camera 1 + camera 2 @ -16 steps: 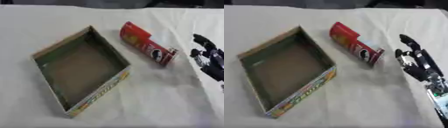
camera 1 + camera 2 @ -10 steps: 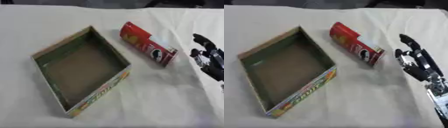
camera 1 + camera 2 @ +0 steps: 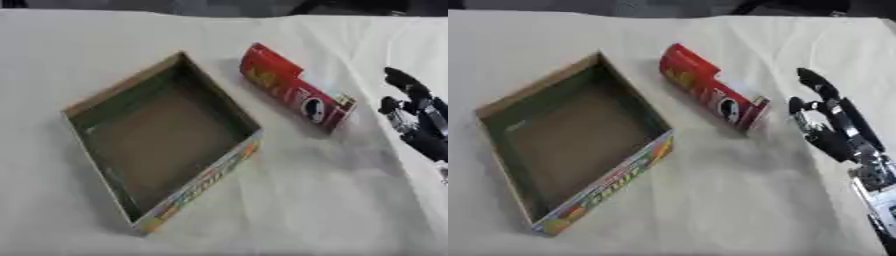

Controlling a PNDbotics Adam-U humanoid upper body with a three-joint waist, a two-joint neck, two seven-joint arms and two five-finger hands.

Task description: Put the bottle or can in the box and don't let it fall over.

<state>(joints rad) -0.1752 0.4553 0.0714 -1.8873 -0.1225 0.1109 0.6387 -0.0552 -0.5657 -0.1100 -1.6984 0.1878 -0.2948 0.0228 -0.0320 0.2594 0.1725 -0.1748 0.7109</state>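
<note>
On the left sits the open cardboard box (image 3: 570, 145), nothing inside but its bare brown floor. Just right of it, the red can (image 3: 710, 95) lies on its side on the white cloth (image 3: 710, 210). Far right, the right hand (image 3: 833, 127) hovers, fingers relaxed and open, holding nothing.

A cloth-covered surface (image 3: 710, 200) carries an open cardboard box (image 3: 570, 145) at nine o'clock and a red can (image 3: 710, 95) lying flat at one o'clock.
</note>
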